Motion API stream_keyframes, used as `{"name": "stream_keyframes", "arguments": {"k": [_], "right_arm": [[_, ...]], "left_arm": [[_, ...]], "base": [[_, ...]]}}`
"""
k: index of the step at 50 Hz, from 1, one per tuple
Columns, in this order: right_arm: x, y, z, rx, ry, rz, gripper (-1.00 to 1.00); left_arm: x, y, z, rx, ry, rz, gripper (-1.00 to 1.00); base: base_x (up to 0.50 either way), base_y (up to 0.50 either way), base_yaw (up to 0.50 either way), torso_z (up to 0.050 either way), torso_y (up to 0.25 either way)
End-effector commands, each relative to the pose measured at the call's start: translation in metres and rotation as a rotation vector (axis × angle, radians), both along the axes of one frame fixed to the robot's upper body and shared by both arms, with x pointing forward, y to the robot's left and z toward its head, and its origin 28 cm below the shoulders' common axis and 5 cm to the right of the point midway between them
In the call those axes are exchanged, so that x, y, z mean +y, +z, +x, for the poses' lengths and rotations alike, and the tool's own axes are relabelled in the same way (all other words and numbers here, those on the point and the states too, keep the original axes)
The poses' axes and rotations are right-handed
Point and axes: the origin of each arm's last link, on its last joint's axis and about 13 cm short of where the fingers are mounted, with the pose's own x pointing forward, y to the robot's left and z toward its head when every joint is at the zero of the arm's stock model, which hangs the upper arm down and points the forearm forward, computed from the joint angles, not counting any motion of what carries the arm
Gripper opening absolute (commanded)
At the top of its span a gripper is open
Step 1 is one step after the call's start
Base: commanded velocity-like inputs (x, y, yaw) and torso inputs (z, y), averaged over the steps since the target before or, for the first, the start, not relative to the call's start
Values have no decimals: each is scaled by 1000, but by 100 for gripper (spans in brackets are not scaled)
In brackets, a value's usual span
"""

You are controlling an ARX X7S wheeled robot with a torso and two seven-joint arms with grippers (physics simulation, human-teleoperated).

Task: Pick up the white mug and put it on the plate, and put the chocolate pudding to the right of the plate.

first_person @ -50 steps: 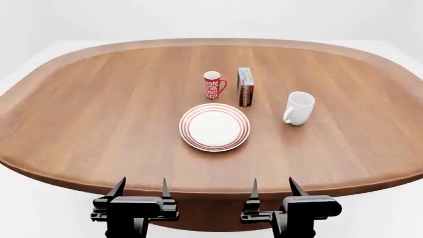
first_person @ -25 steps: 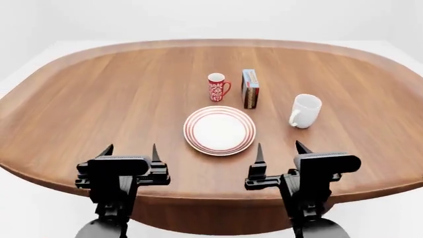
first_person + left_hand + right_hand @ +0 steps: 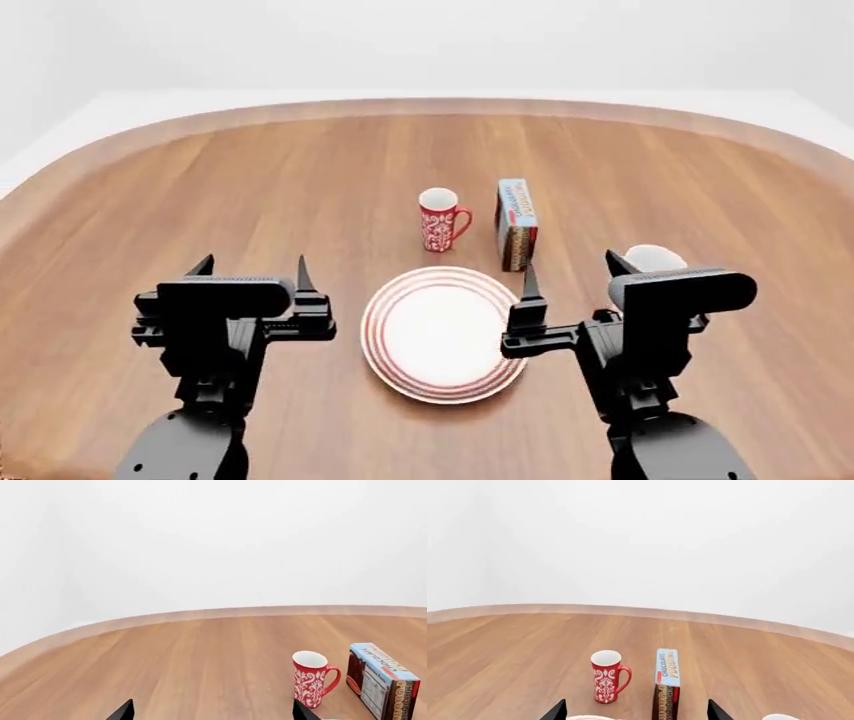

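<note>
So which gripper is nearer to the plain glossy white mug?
Right. The right gripper sits just in front of the white mug, partly hiding it; the left gripper is far across, beyond the red-ringed plate.

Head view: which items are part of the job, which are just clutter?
Job:
- white mug, mostly hidden behind the right gripper
- plate, nothing on it
- pudding box, upright beyond the plate

Clutter:
- red mug, beside the pudding box
</note>
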Motion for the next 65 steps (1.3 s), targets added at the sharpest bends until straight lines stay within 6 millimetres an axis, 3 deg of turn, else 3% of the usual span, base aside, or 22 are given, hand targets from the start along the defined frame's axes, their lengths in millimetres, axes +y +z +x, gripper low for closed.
{"name": "stream_keyframes", "arguments": {"k": [1,29,41,44,45,49,50,51,65], "right_arm": [[0,2,0,0,5,-5,100],[0,-3,0,-20,9,5,100],[-1,3,-2,-24,-6,-17,100],[-2,5,-3,-24,-46,-22,100],[-5,4,-5,-12,-167,-37,100],[-4,3,-15,12,-270,-37,100],[-14,-11,-48,124,-460,47,100],[-16,-20,-57,177,-471,40,100],[-15,-24,-58,196,-518,70,100]], "left_arm": [[0,2,0,-6,2,6,100],[3,0,1,-7,14,6,100],[4,1,1,-11,19,8,100],[4,1,1,-12,20,8,100],[4,1,1,-11,21,8,100],[5,0,2,-9,24,6,100],[6,-1,2,-6,30,2,100],[6,-1,2,-7,31,3,100],[5,-2,2,-4,27,0,100]], "base": [[500,0,0,0,0],[496,0,0,0,1],[0,0,0,0,0],[0,0,0,0,0],[0,0,0,0,0],[0,0,0,0,0],[0,0,0,0,0],[0,0,0,0,0],[0,0,0,0,0]]}}
